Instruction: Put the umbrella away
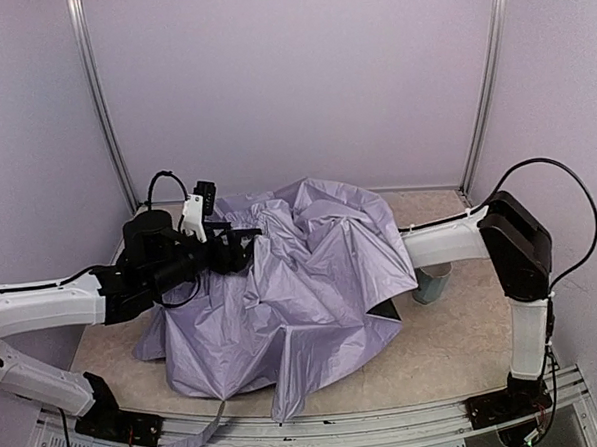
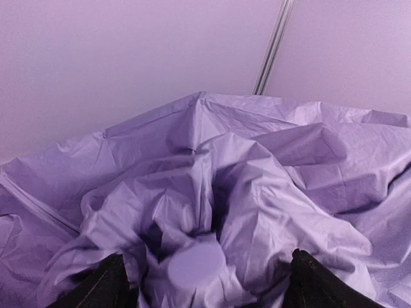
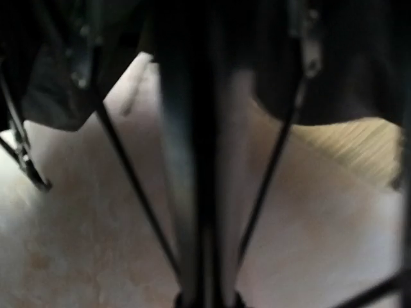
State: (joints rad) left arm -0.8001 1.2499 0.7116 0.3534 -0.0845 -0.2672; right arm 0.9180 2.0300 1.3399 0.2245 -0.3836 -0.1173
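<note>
The left claw (image 2: 207, 260) stands apart, its black fingers (image 2: 96, 289) straddling the round lavender cap (image 2: 196, 264) at the lower middle of its view. Around it the umbrella (image 1: 302, 283) sprawls across the centre of the bench (image 1: 455, 345), slack and crumpled, neither folded tight nor stowed, so most of the job seems left. The right claw is buried under the fabric, nearly closed, most likely on the shaft. Its camera shows the dark shaft (image 3: 192, 160) and ribs (image 3: 128, 179) over the pale table top. A light blue cup (image 1: 432, 284) sits right of centre, and a straw tray (image 3: 359, 144) lies beneath, both crowding any fold.
</note>
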